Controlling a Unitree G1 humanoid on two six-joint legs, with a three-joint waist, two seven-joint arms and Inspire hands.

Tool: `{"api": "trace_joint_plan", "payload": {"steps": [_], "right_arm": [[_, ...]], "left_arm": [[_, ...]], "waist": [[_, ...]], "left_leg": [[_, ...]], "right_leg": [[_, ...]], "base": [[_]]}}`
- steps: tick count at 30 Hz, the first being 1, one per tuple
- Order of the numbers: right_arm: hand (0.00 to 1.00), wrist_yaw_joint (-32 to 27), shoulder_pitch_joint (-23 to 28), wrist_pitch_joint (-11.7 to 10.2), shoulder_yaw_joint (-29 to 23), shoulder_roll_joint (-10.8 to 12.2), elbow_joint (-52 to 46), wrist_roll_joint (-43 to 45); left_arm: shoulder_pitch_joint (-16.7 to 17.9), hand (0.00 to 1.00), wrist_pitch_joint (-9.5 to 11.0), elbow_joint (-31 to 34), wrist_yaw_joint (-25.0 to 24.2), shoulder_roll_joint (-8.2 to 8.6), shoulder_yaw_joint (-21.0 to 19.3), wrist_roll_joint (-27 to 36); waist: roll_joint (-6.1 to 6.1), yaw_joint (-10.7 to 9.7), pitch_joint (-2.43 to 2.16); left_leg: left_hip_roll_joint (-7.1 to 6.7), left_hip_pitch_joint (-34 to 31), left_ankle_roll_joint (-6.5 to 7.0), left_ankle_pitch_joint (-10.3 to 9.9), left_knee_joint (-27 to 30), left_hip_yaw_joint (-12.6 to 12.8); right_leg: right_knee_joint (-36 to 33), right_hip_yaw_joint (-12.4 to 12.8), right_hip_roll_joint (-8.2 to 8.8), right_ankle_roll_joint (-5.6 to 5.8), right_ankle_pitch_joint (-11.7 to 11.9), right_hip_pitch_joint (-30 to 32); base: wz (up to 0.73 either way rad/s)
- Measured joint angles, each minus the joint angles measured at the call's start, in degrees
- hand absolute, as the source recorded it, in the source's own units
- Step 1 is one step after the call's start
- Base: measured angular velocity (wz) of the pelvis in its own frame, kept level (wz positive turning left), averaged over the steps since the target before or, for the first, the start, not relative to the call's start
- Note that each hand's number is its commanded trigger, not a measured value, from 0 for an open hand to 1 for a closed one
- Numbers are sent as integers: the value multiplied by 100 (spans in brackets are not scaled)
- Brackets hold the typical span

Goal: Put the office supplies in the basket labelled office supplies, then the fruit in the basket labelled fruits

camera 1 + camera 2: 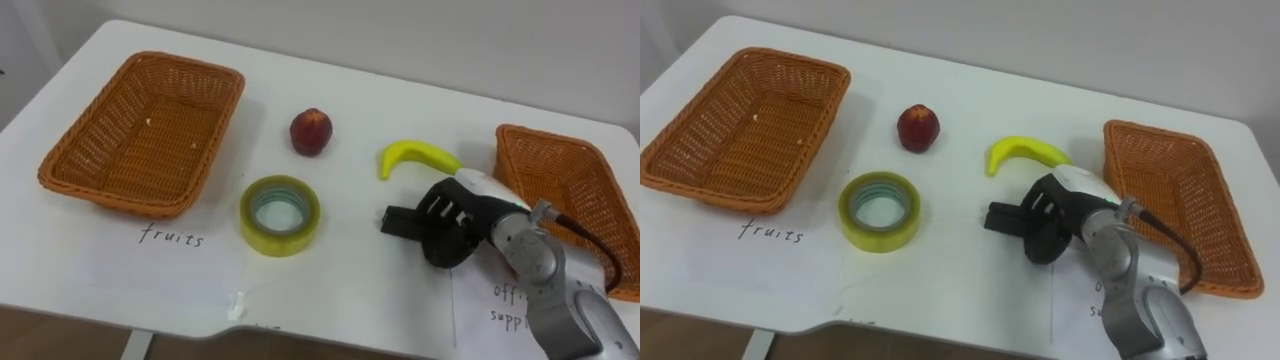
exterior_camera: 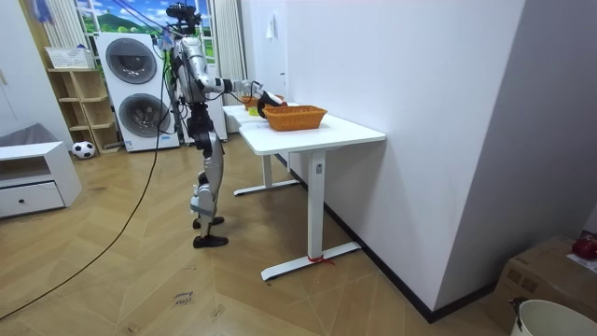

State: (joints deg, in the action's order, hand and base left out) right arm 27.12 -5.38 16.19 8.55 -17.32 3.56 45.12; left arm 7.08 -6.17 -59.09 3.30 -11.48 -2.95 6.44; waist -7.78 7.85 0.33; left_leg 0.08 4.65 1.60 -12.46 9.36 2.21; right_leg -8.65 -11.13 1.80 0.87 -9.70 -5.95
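Nothing sorted yet. Left orange wicker basket point(image 1: 100, 190), right orange wicker basket point(image 1: 560, 180) empty. Red apple point(image 1: 311, 131), yellow banana point(image 1: 420, 155), yellowish tape roll point(image 1: 280, 243) lie on white tabletop point(image 1: 400, 80). Black right hand point(image 1: 450, 225) beside banana; grasp: cannot tell.

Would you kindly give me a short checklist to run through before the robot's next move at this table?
1. Right hand free, fingers straight, nothing held: not ok; fingers curled around a black object.
2. Banana lying loose, just beyond that hand: ok.
3. Hand touching the banana: cannot tell.
4. Fruits basket ready, nothing in it: ok.
5. Red fruit and tape roll clear of the hand's way to the banana: ok.
6. Sorting finished: not ok; office basket holds nothing either.
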Motion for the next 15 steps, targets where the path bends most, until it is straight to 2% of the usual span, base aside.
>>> {"api": "trace_joint_plan", "payload": {"steps": [7, 10, 13, 15], "right_arm": [[100, 188, 210, 4, -83, -50, -581, -254], [100, 326, 232, -18, -95, -44, -847, -570], [100, 329, 231, -87, -218, -33, -1019, -1001], [100, 327, 230, -143, -502, -32, -1321, -1280]], "left_arm": [[22, 0, 33, -4, -6, 63, 47, 83], [43, 0, 36, -24, -7, 88, 48, 82], [128, 0, 126, -38, -14, 102, 41, 81], [201, 0, 189, -60, -48, 138, -105, 60]], "waist": [[80, -26, 23], [113, -153, 7], [151, -269, -20], [155, -323, -24]], "left_leg": [[3, -21, -1, 1, -15, 51], [-2, -28, -1, 1, -12, 65], [-3, 9, -1, 4, -2, 85], [2, 22, -1, 4, -3, 90]], "right_leg": [[-9, -1, -4, 0, 0, 39], [-9, 13, 5, 0, 0, 49], [-7, 125, 13, 0, 0, 54], [-6, 168, 17, 0, 0, 52]], "base": [[-2], [0], [-5], [-6]]}}
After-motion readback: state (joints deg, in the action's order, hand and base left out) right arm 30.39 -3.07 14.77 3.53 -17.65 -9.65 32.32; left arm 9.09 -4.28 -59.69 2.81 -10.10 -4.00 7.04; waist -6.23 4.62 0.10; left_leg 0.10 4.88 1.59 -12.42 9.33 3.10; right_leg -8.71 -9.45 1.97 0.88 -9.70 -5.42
